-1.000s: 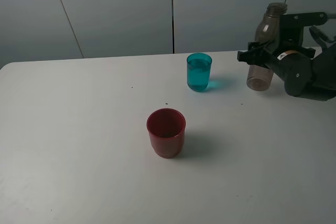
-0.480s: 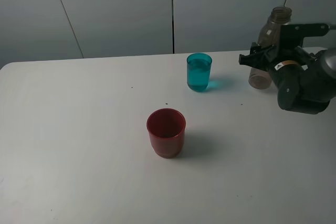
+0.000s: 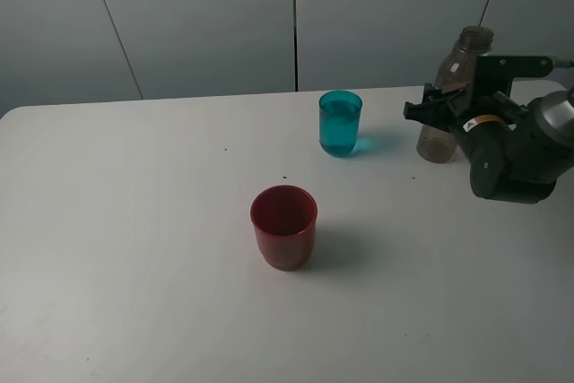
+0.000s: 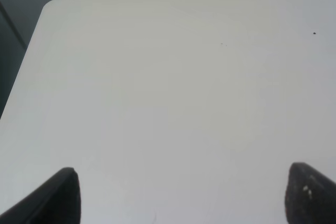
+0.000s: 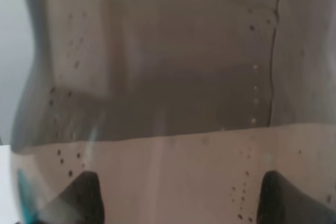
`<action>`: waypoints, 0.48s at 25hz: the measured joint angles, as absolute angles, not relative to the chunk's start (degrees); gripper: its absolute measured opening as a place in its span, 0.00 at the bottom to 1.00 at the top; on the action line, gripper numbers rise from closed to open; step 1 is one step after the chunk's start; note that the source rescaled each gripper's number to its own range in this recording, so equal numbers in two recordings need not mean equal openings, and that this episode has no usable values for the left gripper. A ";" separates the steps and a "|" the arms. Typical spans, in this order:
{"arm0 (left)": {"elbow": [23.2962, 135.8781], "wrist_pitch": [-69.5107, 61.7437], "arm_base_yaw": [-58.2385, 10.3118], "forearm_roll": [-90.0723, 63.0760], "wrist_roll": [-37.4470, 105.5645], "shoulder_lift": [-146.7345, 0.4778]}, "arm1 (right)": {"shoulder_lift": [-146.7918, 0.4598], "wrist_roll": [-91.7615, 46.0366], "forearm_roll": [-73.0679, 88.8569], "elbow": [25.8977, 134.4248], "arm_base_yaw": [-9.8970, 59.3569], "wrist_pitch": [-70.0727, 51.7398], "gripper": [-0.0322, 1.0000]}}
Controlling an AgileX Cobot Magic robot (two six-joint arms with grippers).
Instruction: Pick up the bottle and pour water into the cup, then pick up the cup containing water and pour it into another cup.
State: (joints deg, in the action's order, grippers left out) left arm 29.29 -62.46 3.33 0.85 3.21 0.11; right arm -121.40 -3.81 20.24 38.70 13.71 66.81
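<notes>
Smoky-grey bottle (image 3: 453, 69), clamped in the right gripper (image 3: 438, 107) beside the cup (image 3: 340, 123), wanted a level, gentle set-down before release, while the left gripper (image 4: 189, 195) gaped empty.

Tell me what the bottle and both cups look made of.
Bottle: likely plastic, smoky translucent and glossy; the table's back edge shows through its wall. Teal cup: translucent plastic by its look; light shows through it. Red cup: probably plastic, opaque, with a dull sheen.

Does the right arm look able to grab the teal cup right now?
Probably not yet: its end effector is occupied holding the bottle. Nothing stands between it and the teal cup, though.
</notes>
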 joint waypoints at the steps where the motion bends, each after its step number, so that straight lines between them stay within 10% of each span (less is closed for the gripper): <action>1: 29.29 -62.46 3.33 0.85 3.21 0.11 | -121.40 -3.70 20.24 38.70 13.71 66.81 0.17; 4: 29.29 -62.46 3.33 0.85 3.21 0.11 | -121.40 -3.70 20.14 38.70 13.71 66.81 0.85; 5: 29.29 -62.46 3.33 0.85 3.21 0.11 | -121.40 -3.70 20.14 38.70 13.71 66.81 0.93; 12: 29.29 -62.46 3.33 0.85 3.21 0.11 | -116.29 -7.42 20.25 38.70 13.71 66.04 0.99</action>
